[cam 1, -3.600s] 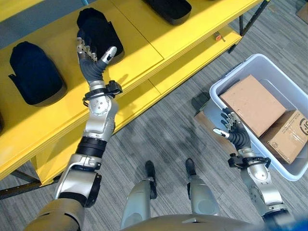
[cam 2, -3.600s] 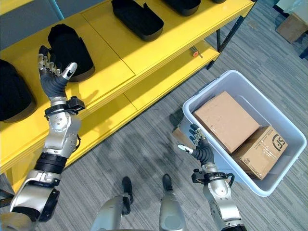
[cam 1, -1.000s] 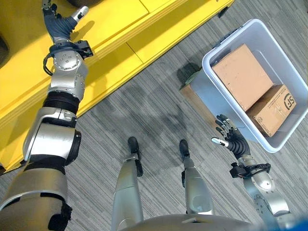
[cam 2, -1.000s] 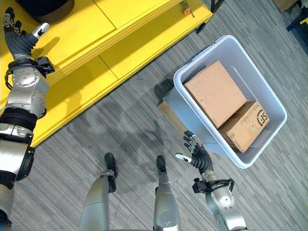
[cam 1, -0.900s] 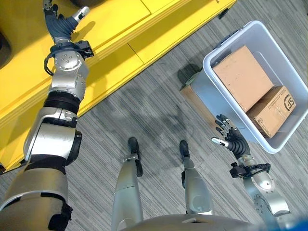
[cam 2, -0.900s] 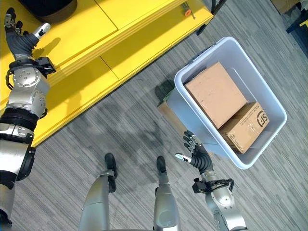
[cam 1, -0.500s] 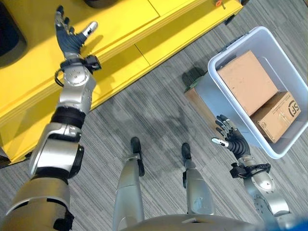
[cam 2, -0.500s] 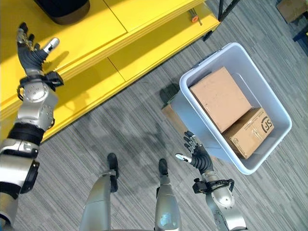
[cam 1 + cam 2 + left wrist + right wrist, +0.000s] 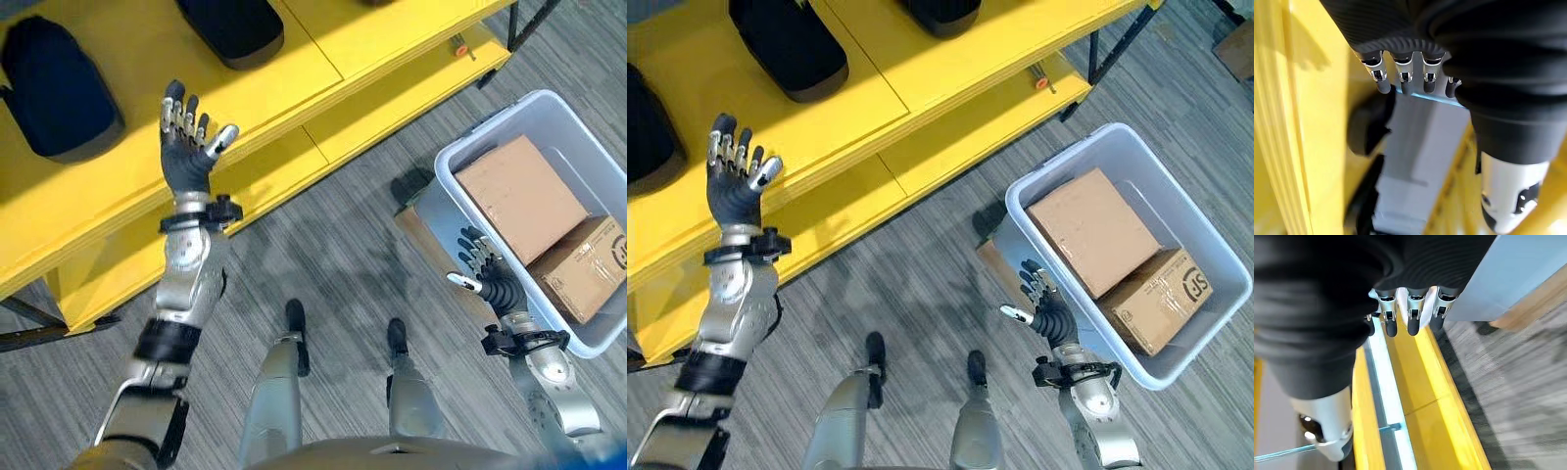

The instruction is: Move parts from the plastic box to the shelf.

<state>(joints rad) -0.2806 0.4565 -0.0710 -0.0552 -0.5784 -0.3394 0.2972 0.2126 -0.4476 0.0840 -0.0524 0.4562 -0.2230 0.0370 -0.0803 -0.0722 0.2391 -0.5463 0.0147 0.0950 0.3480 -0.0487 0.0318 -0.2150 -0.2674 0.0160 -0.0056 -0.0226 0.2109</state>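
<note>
The pale grey plastic box [image 9: 460,164] stands on the floor at the right and holds two cardboard boxes: a plain one [image 9: 516,196] and a printed one [image 9: 589,267] beside it. My right hand [image 9: 490,279] is open with spread fingers and empty, just outside the box's near left wall. My left hand [image 9: 184,149] is raised, open and empty, in front of the yellow shelf [image 9: 127,186]. Black moulded parts [image 9: 57,86] [image 9: 233,27] lie on the shelf's middle level.
The shelf has a lower yellow level [image 9: 392,108] with a small orange-tipped tool [image 9: 458,44] on it. A flat cardboard piece [image 9: 423,235] lies on the grey carpet against the box's left wall. Open carpet lies between shelf and box.
The camera has shifted, bringing more of the shelf's middle level into view. My left hand has drawn back from over the shelf toward its front edge. The right hand holds its open pose by the box.
</note>
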